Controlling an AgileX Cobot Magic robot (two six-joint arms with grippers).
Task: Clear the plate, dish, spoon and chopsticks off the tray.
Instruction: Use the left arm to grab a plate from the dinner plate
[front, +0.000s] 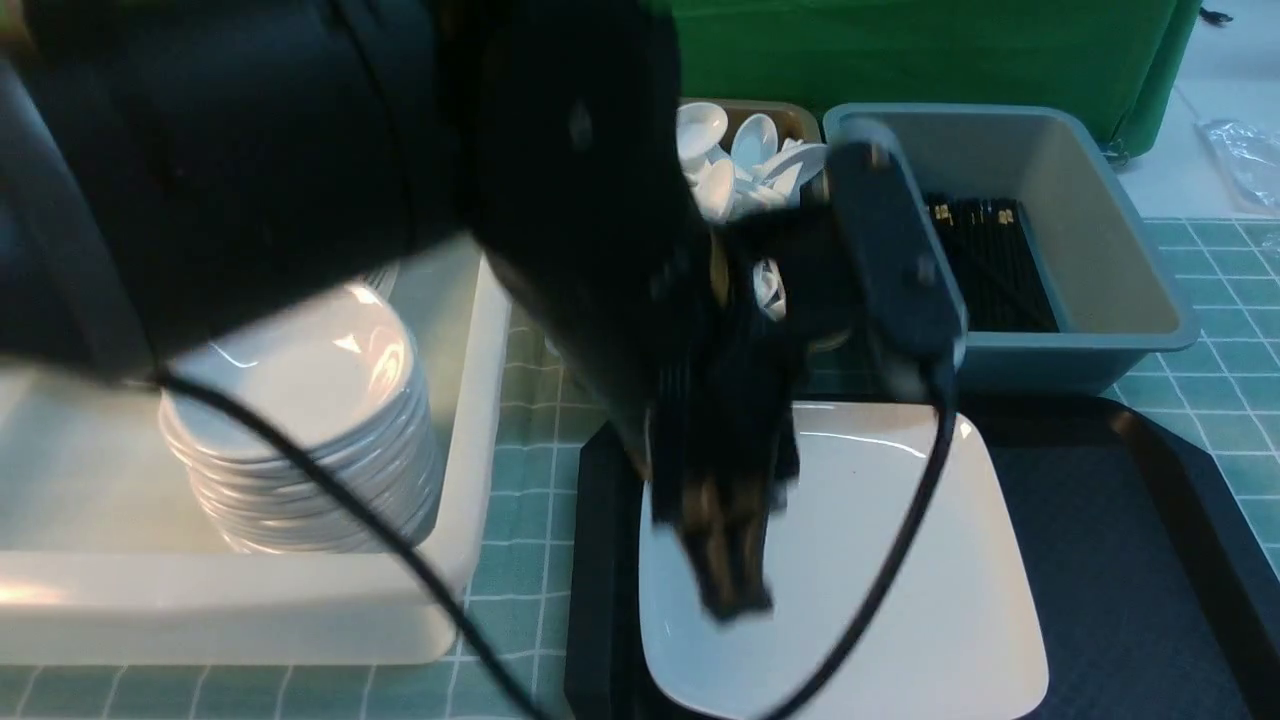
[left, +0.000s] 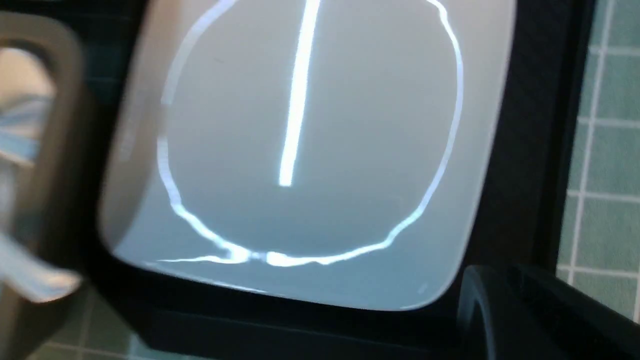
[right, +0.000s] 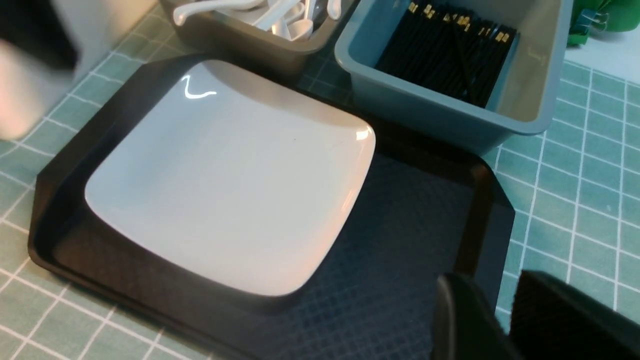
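Observation:
The white square plate (front: 900, 560) lies on the left half of the black tray (front: 1100, 520). It also shows in the left wrist view (left: 310, 125) and the right wrist view (right: 235, 185). My left gripper (front: 735, 590) hangs blurred over the plate's near left part. Its fingers seem to come to a single tip, with nothing between them. In its own view (left: 500, 285) it sits by the plate's corner. My right gripper (right: 492, 285) is beside the tray's rim (right: 480, 220), jaws part open and empty. It is out of the front view. No dish, spoon or chopsticks show on the tray.
A big white tub (front: 480, 420) at the left holds a stack of white dishes (front: 300, 400). Behind the tray a tub of white spoons (front: 745, 150) stands next to a blue-grey tub (front: 1100, 300) of black chopsticks (front: 985, 260). My left arm blocks much of the front view.

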